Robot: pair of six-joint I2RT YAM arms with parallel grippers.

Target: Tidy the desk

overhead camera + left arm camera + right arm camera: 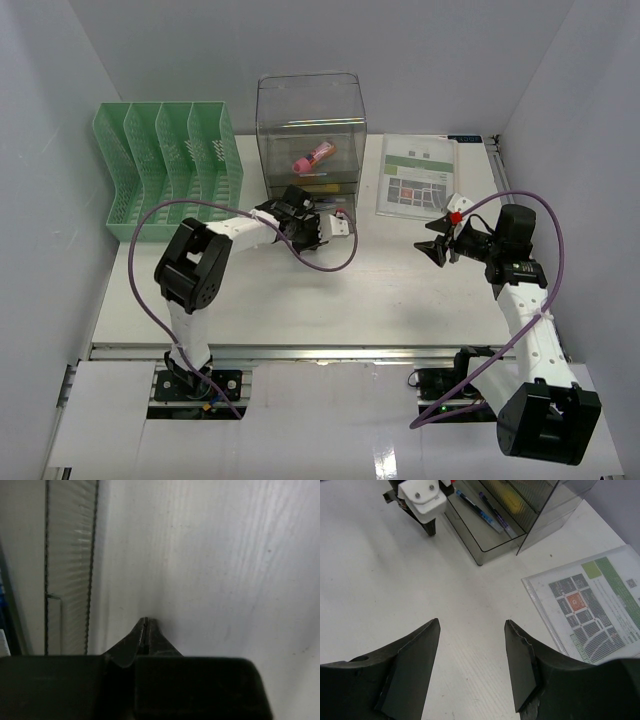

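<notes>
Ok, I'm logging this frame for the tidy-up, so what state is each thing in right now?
Left pincer: shut, holding nothing.
Right pincer: open, holding nothing.
Bottom drawer: pulled out, pens inside.
Pink item: lying inside the clear box.
Laminated sheet: lying flat.
Green file sorter: upright.

My left arm (236, 228) and right arm (535, 335) are white with black joints, each trailing a purple cable (513, 194). I see black wedge fingers (412, 662) on the right gripper (471, 624).
</notes>
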